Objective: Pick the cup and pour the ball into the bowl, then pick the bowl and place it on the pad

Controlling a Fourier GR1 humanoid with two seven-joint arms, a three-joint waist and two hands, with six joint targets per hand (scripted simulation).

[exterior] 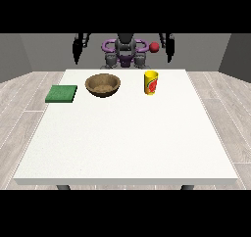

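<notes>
Front view: I see cup (151,82) beside bowl (102,84), pad (62,93) at view's left; both hands raised w/ fingers straight, holding nothing.

The robot has a dark grey and black torso (125,52) with purple rings at its shoulders, a red ball-like part (154,47) at two o'clock, and slim black arms.

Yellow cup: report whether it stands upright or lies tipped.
Upright. The yellow cup stands on its base on the table, its open rim facing up, right of the bowl.
</notes>
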